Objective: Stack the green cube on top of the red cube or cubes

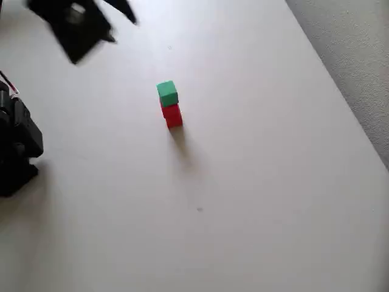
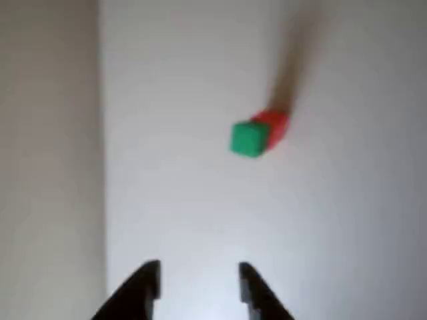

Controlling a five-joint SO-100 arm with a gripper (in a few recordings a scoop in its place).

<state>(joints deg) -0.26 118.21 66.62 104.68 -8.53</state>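
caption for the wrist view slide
Open hand hangs above the table, clear of the green cube stacked on red cubes.

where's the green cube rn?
Overhead view: the green cube sits on top of the red cubes, slightly left of table centre, with the open gripper well clear of it.

The overhead view looks down from high above on the plain white tabletop (image 1: 255,182), taking in its right edge. The wrist view rides just behind the black two-finger gripper (image 2: 199,283) and faces down at the same surface from nearer. Both views share the small bright-green cube (image 1: 167,93) (image 2: 247,139) stacked on the plain red cubes (image 1: 172,115) (image 2: 275,124).
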